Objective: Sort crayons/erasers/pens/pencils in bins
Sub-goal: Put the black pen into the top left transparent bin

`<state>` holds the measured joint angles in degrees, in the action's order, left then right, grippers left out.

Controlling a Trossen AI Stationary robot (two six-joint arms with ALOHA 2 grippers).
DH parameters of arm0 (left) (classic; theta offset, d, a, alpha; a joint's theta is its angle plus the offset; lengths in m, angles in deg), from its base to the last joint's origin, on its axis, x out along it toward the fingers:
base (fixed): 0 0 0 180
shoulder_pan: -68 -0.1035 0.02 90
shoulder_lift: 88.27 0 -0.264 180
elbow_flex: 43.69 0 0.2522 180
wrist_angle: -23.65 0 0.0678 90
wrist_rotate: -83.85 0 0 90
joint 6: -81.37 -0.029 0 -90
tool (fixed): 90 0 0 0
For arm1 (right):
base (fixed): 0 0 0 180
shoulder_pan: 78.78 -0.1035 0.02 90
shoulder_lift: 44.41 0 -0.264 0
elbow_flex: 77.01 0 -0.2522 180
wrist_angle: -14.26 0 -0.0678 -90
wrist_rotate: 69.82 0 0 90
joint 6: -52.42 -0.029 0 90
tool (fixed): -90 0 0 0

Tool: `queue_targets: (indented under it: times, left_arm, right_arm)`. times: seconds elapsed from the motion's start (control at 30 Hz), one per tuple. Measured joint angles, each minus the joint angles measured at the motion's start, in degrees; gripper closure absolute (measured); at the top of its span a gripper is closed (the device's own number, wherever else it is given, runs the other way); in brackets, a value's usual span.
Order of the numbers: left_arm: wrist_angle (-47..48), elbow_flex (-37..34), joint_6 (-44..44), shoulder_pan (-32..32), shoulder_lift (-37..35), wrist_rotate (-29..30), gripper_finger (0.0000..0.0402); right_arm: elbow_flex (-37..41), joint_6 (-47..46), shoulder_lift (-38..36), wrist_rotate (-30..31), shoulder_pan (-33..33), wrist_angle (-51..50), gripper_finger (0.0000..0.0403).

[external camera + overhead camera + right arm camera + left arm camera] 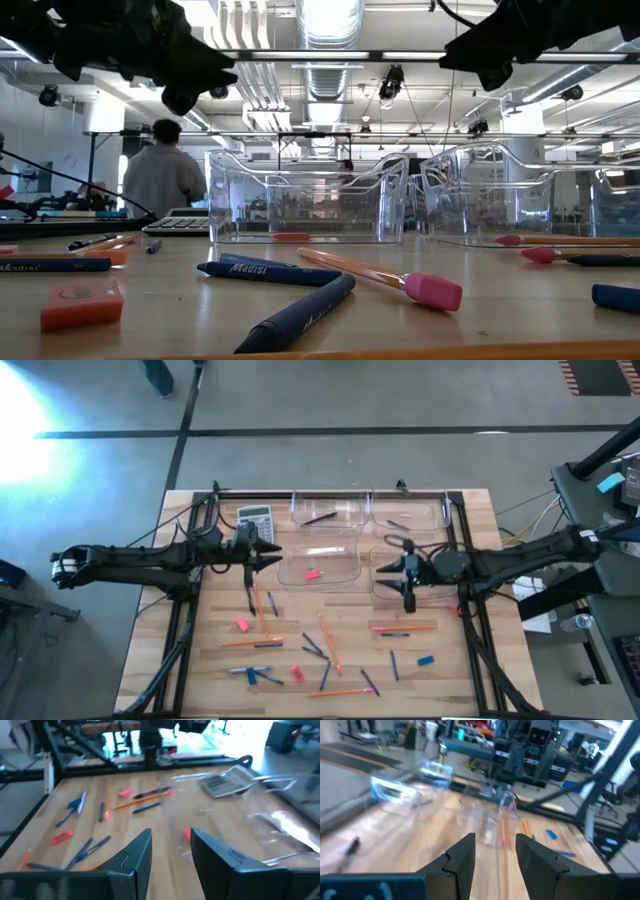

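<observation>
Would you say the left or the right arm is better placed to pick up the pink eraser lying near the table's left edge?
Probably the left: the left gripper, open and empty, hangs nearer the pink eraser; the right gripper sits across the table.

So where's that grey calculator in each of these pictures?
High view: the calculator lies at the table's far left corner, left of the bins.
Low view: at mid-left, left of the near clear bin.
Left wrist view: I can't make it out.
Right wrist view: upper right, beside the bins.
Shared landmark: the pink eraser inside a bin.
</observation>
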<state>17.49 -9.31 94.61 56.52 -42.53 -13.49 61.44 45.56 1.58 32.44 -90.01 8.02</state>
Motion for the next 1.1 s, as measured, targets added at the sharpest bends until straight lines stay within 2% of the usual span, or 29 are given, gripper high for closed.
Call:
queue_targets:
  times: [0.2, 0.33, 0.47, 0.57, 0.7, 0.8, 0.93, 1.1]
  left_arm:
    - [-0.1, -0.4, 0.0, 6.0, 0.0, 0.7, 0.0274]
    - [0.0, -0.3, -0.1, 13.1, 0.0, 6.8, 0.0274]
    - [4.0, 1.1, 0.0, 19.5, 0.0, 12.8, 0.0274]
    - [14.1, 4.9, 2.8, 22.7, -0.6, 15.5, 0.0274]
    - [39.1, 13.3, 9.2, 25.1, 0.4, 20.7, 0.0274]
    - [52.9, 17.5, 14.2, 26.0, 2.7, 23.9, 0.0274]
    - [61.9, 18.7, 21.4, 26.0, 6.0, 24.2, 0.0274]
    - [67.8, 16.9, 29.8, 25.9, 10.9, 24.3, 0.0274]
  right_arm:
    - [0.0, -3.0, 8.9, 6.3, -6.0, 6.8, 0.0279]
    - [0.0, -2.7, 14.5, 9.2, -10.5, 13.9, 0.028]
    - [-2.4, -3.8, 18.2, 9.4, -14.1, 15.0, 0.028]
    - [-4.8, -4.3, 20.4, 10.2, -17.1, 15.1, 0.028]
    - [-7.6, -3.6, 23.2, 15.3, -21.3, 15.1, 0.028]
    - [-9.3, -3.2, 25.5, 19.5, -23.5, 15.1, 0.028]
    - [-11.3, -3.2, 28.6, 21.7, -25.0, 15.0, 0.028]
    - [-13.8, -3.7, 32.3, 22.2, -25.9, 15.1, 0.028]
